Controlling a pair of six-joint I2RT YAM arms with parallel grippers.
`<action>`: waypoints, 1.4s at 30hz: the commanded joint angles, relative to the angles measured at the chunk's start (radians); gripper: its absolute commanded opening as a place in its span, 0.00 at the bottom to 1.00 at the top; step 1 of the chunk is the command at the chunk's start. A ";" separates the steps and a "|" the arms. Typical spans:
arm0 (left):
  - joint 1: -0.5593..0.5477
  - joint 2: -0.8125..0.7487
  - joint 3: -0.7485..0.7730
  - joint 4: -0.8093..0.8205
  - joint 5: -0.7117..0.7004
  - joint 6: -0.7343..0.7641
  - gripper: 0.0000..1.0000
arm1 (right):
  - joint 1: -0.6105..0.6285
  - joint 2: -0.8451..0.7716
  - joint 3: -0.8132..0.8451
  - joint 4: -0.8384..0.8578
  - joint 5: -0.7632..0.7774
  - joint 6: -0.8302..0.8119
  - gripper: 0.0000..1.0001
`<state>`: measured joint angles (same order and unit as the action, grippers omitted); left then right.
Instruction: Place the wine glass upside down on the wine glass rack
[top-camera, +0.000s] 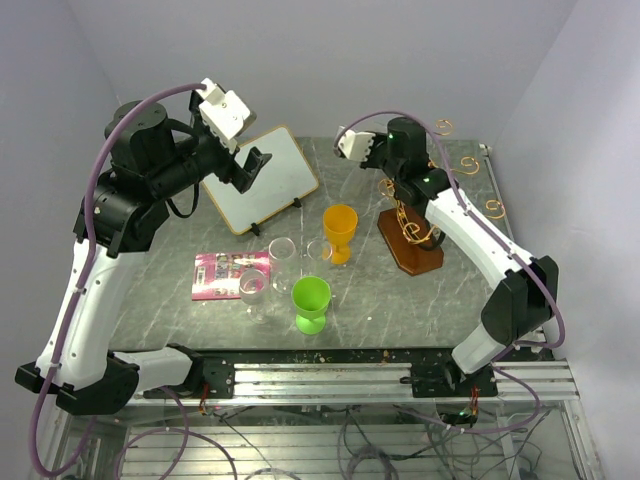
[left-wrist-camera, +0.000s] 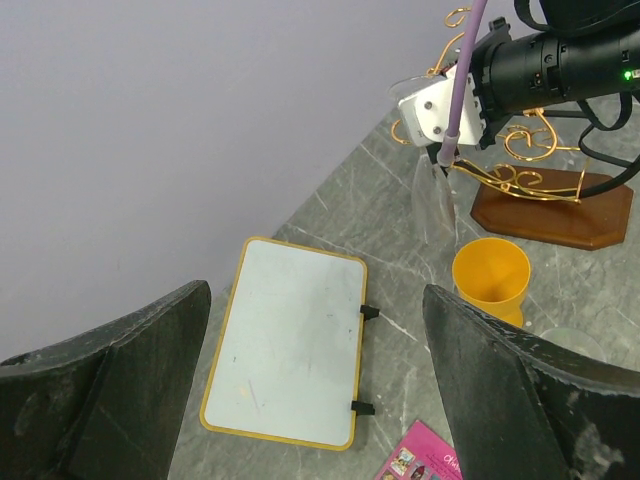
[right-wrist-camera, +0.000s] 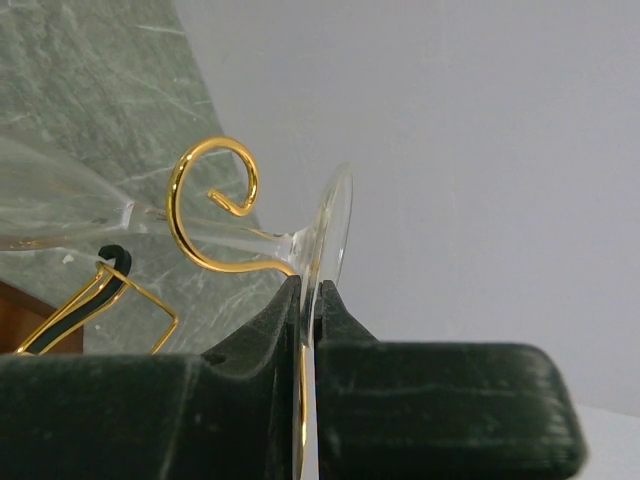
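My right gripper (right-wrist-camera: 310, 285) is shut on the foot of a clear wine glass (right-wrist-camera: 205, 233). The glass lies tilted, its stem running left behind a curled gold arm of the wine glass rack (right-wrist-camera: 183, 225); I cannot tell whether they touch. In the left wrist view the glass (left-wrist-camera: 433, 200) hangs bowl-down under the right gripper, beside the rack (left-wrist-camera: 555, 212) with its gold wire and reddish-brown base. In the top view the rack (top-camera: 410, 252) stands right of centre. My left gripper (top-camera: 250, 165) is open and empty, held high above the whiteboard (left-wrist-camera: 285, 340).
A yellow goblet (top-camera: 340, 228), a green goblet (top-camera: 310, 300) and clear glasses (top-camera: 282, 250) stand mid-table. A pink booklet (top-camera: 228, 273) lies left of them. The yellow-framed whiteboard (top-camera: 262, 178) lies at the back left. Walls close in behind and right.
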<state>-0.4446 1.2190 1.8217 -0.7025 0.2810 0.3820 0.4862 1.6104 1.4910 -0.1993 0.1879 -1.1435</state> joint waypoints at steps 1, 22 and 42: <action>0.012 -0.011 -0.007 0.023 0.007 -0.010 0.98 | 0.035 -0.030 0.002 0.015 0.007 0.008 0.00; 0.017 -0.028 -0.016 0.029 -0.040 -0.010 0.98 | 0.068 0.045 0.047 0.116 0.087 0.037 0.00; 0.026 -0.039 -0.027 0.035 -0.036 -0.018 0.98 | 0.063 0.072 0.026 0.138 0.140 0.019 0.05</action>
<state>-0.4278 1.1957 1.8023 -0.7002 0.2565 0.3763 0.5491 1.6764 1.5196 -0.1131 0.3073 -1.1202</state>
